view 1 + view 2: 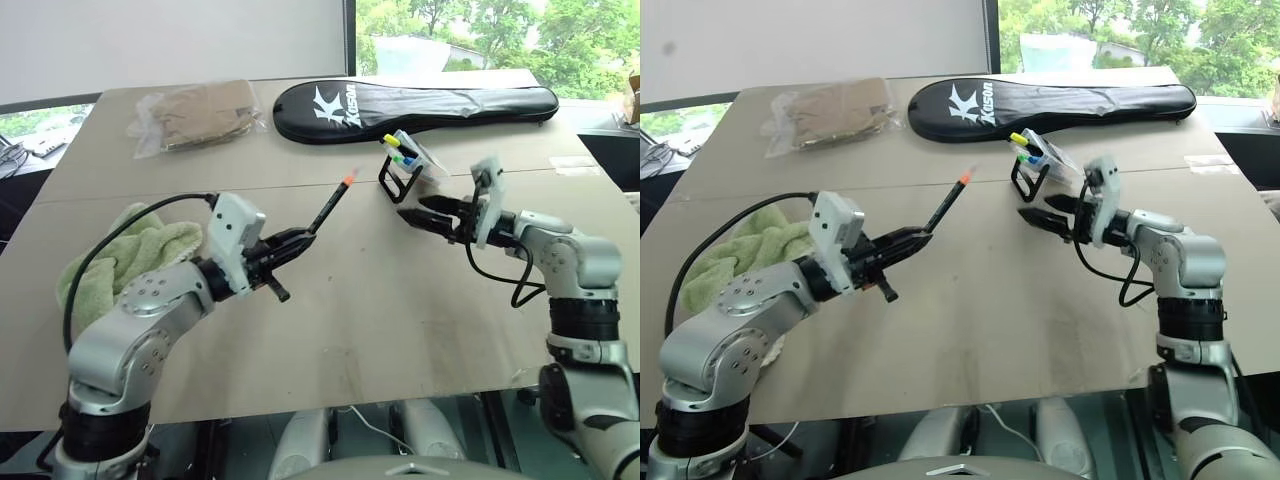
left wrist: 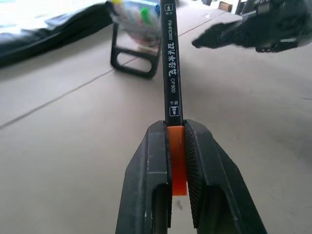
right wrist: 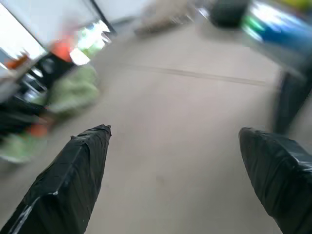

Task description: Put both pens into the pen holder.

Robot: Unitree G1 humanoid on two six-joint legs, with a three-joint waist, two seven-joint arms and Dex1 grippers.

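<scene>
I have the left end effector (image 1: 300, 238) clamped on the orange pen (image 1: 330, 206), gripping it by its orange rear end between both fingers (image 2: 151, 180). The pen sticks out past the fingertips, off the tabletop (image 1: 350, 320), with its orange tip pointing up and toward the holder (image 1: 408, 165). In the left wrist view the black barrel with white lettering runs straight away from the pads, and the holder's black frame sits beyond it.

My right end effector (image 1: 415, 212) is spread wide with nothing between its fingers (image 3: 73, 180). It hangs just in front of the holder, fingertips pointing toward the left arm, not touching the holder as far as I can tell.

The holder stands on the tabletop near the middle right, tilted back on its black stand. I see yellow, green and blue ends poking out of its top; I can't tell for certain whether the blue one is the second pen.

Behind the holder lies a long black case (image 1: 415, 108) along the far edge. A clear bag (image 1: 195, 115) with something tan inside sits at the far left, and a green towel (image 1: 110, 255) is bunched on the tabletop beside my left arm.
</scene>
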